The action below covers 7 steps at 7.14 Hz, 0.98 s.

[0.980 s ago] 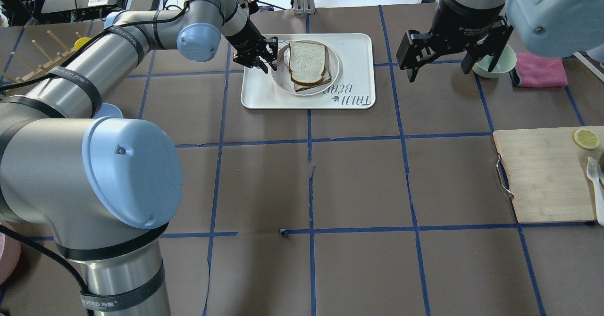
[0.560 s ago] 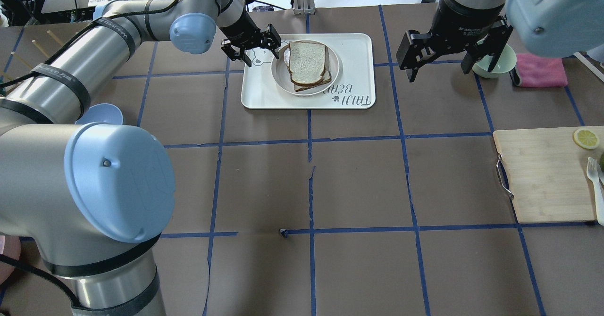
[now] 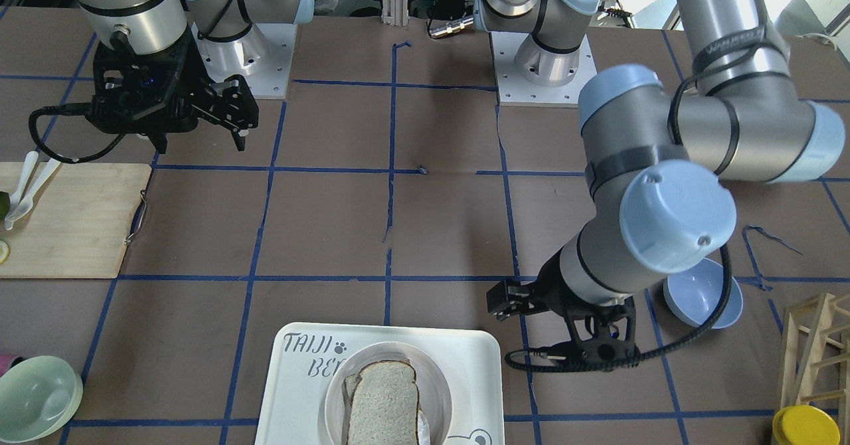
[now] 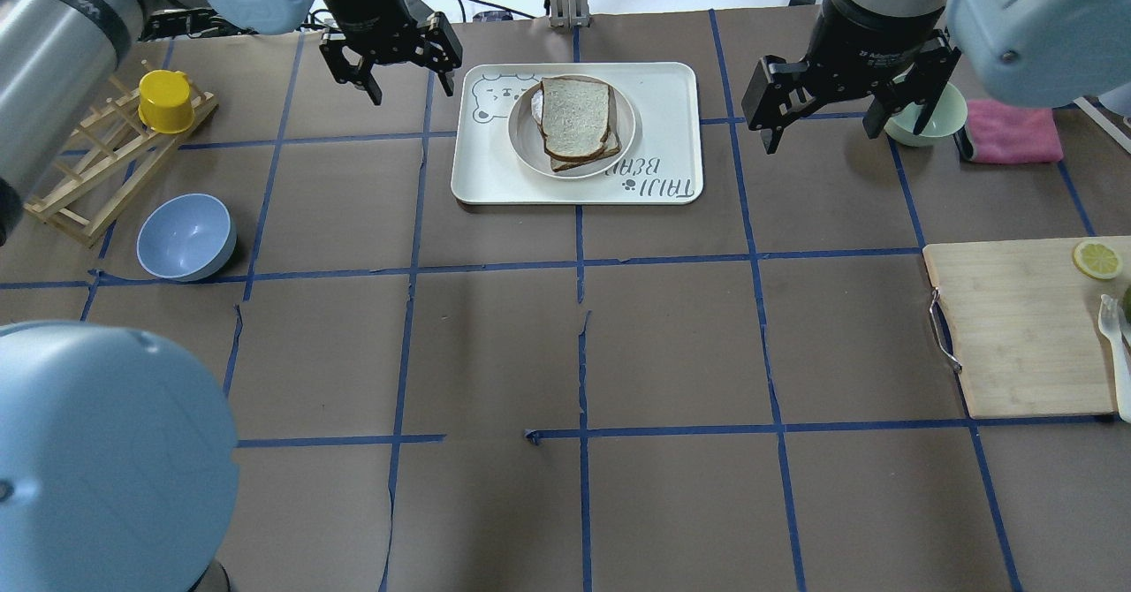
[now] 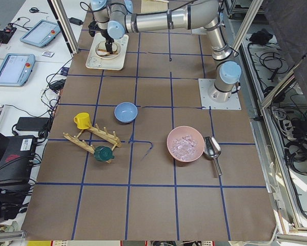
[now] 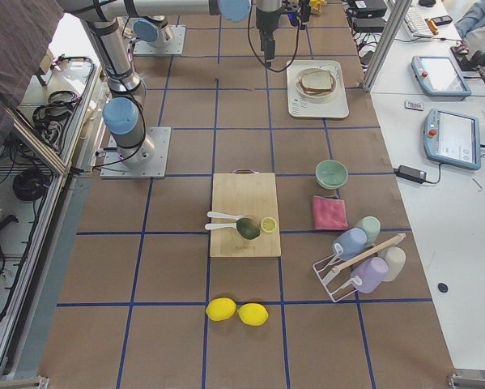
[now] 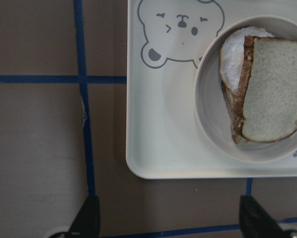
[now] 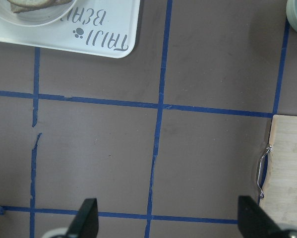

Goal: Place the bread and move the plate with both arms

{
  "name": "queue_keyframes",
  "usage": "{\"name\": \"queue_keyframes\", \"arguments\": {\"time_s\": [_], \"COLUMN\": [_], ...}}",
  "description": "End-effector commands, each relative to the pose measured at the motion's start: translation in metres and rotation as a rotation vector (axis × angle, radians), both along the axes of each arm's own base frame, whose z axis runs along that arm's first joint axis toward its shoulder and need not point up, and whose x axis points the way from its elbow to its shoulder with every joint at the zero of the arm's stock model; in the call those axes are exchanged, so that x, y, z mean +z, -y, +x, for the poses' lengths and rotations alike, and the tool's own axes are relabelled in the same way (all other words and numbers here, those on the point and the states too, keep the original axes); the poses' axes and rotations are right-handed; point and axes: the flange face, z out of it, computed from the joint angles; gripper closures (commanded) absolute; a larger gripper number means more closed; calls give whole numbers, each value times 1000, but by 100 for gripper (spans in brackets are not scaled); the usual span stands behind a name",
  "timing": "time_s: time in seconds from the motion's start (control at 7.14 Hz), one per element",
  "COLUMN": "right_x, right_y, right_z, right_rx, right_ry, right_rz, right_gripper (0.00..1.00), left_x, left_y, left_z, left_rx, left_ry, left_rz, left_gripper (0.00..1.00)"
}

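Note:
The bread [image 4: 574,113], greyish-white with a dark crust, lies on top of a second slice in the round off-white plate [image 4: 523,137]. The plate stands on the white tray [image 4: 667,102]. My left gripper [image 4: 411,79] is open and empty, left of the tray's far corner and apart from it. Its wrist view shows the bread [image 7: 273,94], the plate [image 7: 207,104] and the tray [image 7: 158,144] ahead of the open gripper [image 7: 169,223]. My right gripper [image 4: 822,131] is open and empty, hovering right of the tray. The front view shows the bread [image 3: 382,398] and the left gripper [image 3: 551,329].
A blue bowl [image 4: 185,237] and a wooden rack with a yellow cup [image 4: 166,100] stand at the left. A pale green bowl [image 4: 928,115] and a pink cloth [image 4: 1012,131] lie behind the right gripper. A cutting board [image 4: 1016,327] with a lemon slice [image 4: 1097,259] lies at the right.
My left gripper has drawn back from the plate's left rim, moved left and farther back, and now stands wider open. The right arm, bread and plate have not moved.

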Motion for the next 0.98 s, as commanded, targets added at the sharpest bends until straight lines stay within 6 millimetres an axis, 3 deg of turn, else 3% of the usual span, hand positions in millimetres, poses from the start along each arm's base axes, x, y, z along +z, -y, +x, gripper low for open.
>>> {"name": "queue_keyframes", "arguments": {"time_s": [0.0,0.42,0.84], "right_x": [0,-4,-3], "right_y": [0,0,0], "right_z": [0,-2,-2], "right_rx": [0,-4,-4], "right_ry": [0,0,0], "right_rz": [0,8,3], "right_gripper": [0,0,0], "left_x": [56,83,89], "left_y": [-56,-141,-179], "left_z": [16,21,37], "left_rx": [-22,-23,-12], "left_ry": [35,42,40], "left_rz": [13,0,-8], "left_gripper": [0,0,0]}}
